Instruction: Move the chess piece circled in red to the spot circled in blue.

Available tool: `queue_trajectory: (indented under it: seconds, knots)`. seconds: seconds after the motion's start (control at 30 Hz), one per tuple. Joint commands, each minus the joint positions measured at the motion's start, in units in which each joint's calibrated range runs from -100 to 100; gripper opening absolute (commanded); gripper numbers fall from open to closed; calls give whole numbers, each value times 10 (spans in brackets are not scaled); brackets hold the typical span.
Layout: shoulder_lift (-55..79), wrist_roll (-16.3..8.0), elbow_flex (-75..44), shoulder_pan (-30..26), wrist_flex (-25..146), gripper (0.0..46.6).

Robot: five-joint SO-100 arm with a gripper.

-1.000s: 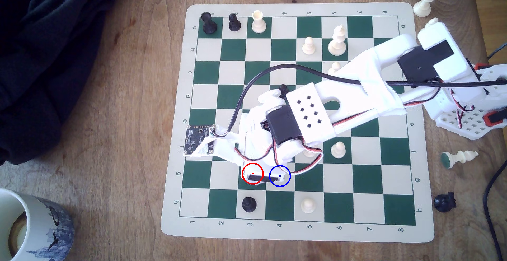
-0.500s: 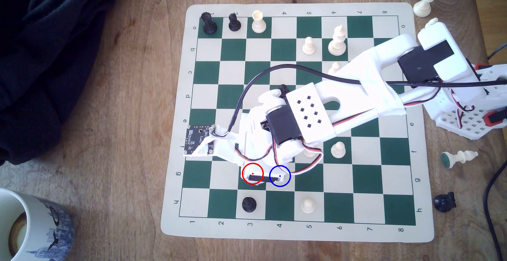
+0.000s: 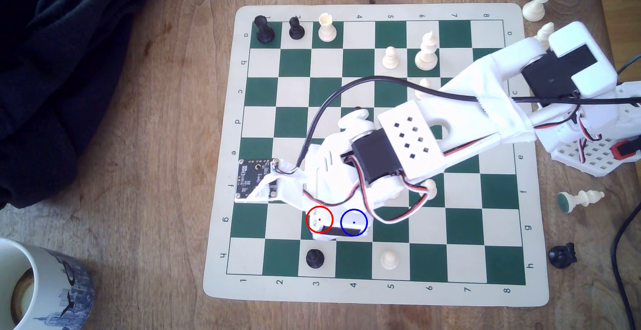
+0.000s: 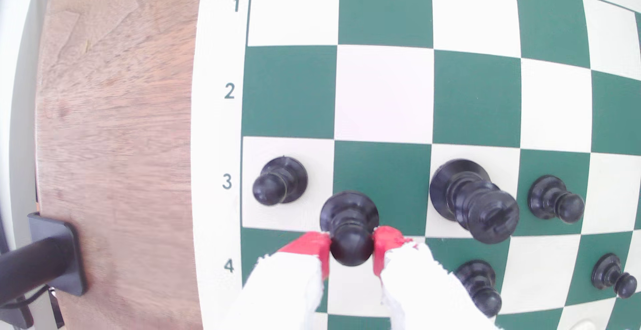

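Note:
In the wrist view my gripper point(image 4: 351, 244) is shut on the ball head of the black pawn point(image 4: 349, 212), with a red pad point(image 4: 314, 245) on each side. The pawn's round base sits over the green row-3 square. I cannot tell whether it touches the board. The cream row-4 square point(image 4: 352, 292) lies right beside it, between my fingers. In the exterior view the red circle point(image 3: 319, 219) and the blue circle point(image 3: 353, 222) are drawn over my white wrist, which hides the pawn and most of both squares.
A black pawn point(image 3: 315, 258) and a cream pawn point(image 3: 389, 259) stand in row h. A taller black piece point(image 4: 473, 200) and more black pawns point(image 4: 555, 198) stand close by. A mug point(image 3: 41, 281) is at the table's near corner on the exterior view's left, and a dark cloth point(image 3: 62, 73) lies further up that side.
The arm has shifted toward the exterior view's right, and the wrist and its camera board have moved slightly. It now partly covers the cream pawn in row f.

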Motion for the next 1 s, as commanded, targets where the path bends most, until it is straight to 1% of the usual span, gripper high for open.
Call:
queue_trajectory:
  seconds: [0.0, 0.17, 0.33, 0.97]
  knots:
    - [-99, -1, 43, -4, 1, 46]
    - [-125, -2, 106, -7, -18, 46]
    - [-122, -2, 138, -11, -35, 46]
    - [-88, -4, 144, -11, -37, 41]
